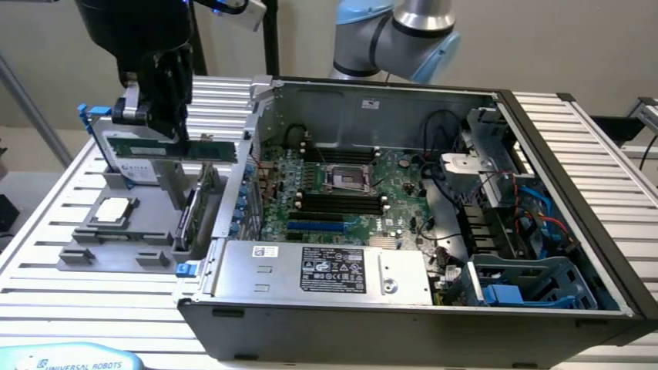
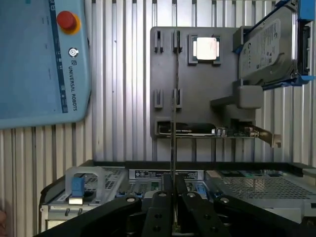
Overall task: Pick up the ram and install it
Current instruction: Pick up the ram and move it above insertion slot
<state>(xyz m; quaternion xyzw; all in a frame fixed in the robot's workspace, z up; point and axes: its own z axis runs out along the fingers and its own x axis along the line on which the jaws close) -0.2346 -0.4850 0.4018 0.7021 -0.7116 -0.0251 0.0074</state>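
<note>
My gripper (image 1: 162,132) hangs at the exterior view's left, above the grey parts holder (image 1: 77,254) and outside the open computer case (image 1: 411,308). It is shut on the ram (image 1: 180,149), a long green stick held level and on edge, clear of the holder. In the wrist view the ram (image 2: 173,123) shows edge-on as a thin line running out from between my two black fingers (image 2: 160,207); my gripper (image 2: 174,191) is pinched on it. The dark memory slots (image 1: 334,202) lie on the motherboard (image 1: 396,173) inside the case, to the exterior view's right of my gripper.
The holder also carries a square silver processor chip (image 1: 111,210), a hard drive (image 2: 269,47) in a blue frame and an upright expansion card (image 1: 191,220). The case wall (image 1: 246,131) stands between holder and motherboard. A teach pendant (image 2: 39,59) lies on the slatted table (image 2: 123,74).
</note>
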